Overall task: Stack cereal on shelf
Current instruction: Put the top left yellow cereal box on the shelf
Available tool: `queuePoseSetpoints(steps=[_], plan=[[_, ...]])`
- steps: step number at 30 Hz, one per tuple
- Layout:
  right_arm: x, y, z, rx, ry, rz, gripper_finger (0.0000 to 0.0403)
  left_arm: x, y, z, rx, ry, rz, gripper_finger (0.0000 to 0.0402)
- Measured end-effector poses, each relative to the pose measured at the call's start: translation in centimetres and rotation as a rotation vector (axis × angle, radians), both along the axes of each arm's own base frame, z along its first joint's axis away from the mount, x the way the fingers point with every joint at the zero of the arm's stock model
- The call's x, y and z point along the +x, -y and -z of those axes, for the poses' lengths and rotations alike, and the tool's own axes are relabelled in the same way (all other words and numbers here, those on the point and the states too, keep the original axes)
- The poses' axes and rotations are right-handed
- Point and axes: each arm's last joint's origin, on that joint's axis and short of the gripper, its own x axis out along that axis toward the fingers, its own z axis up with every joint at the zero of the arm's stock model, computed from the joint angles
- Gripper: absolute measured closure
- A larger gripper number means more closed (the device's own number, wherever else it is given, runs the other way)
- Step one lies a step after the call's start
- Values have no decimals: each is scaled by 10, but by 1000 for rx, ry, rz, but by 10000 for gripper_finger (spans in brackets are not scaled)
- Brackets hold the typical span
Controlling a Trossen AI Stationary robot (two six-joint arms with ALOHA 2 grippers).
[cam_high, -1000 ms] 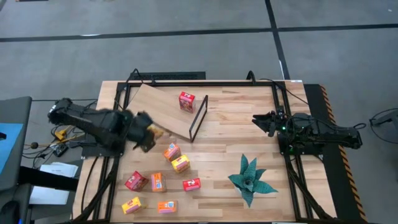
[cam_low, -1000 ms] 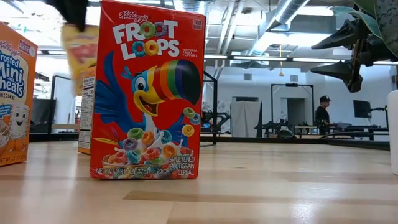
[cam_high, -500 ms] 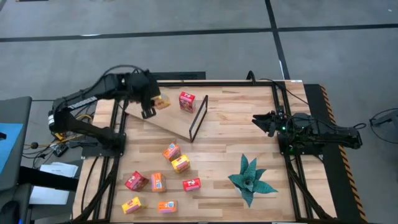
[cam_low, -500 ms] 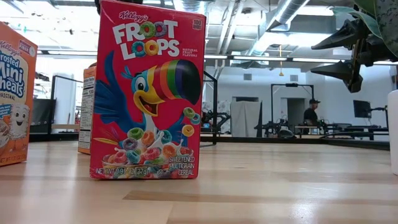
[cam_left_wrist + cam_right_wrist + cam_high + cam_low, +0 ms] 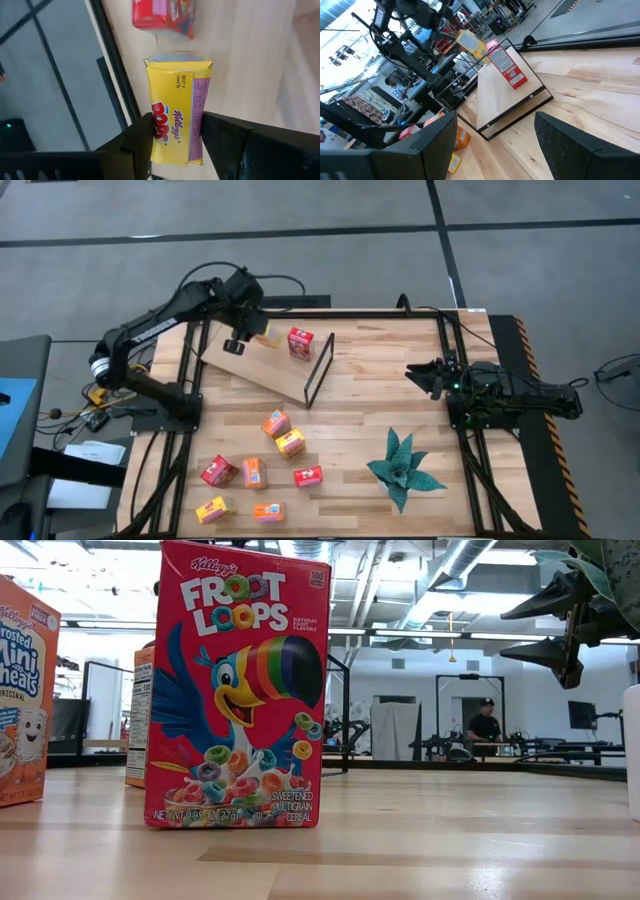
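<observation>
High view — slatted table (image 5: 370, 395), grey floor (image 5: 300, 265).

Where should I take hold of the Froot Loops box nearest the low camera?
Grip the Froot Loops box across its narrow sides near the top, coming down from above. It stands upright on the table, tall and thin, with its broad printed front toward the low camera.

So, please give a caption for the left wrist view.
Left gripper holds a yellow cardboard cereal box above the light wooden shelf board.

Both arms (image 5: 160, 330) are showing dark, jointed links with black cables trailing; blocky matte-black fingers (image 5: 230, 145) are looking angular.
</observation>
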Motion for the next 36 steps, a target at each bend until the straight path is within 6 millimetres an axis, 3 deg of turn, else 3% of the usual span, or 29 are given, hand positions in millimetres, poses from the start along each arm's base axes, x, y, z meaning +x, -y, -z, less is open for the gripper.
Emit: queuePoseSetpoints(steps=[5,9,21,36], plan=[[0,0,0,0,1,0,111,10,-18,21,18,-145,-1,256],[0,0,0,0,2,0,111,13,-27,31,-34,-147,6,256],[0,0,0,0,3,11,111,12,-34,35,-109,-97,77,256],[0,0,0,0,3,11,111,10,-48,33,-71,-48,103,256]])
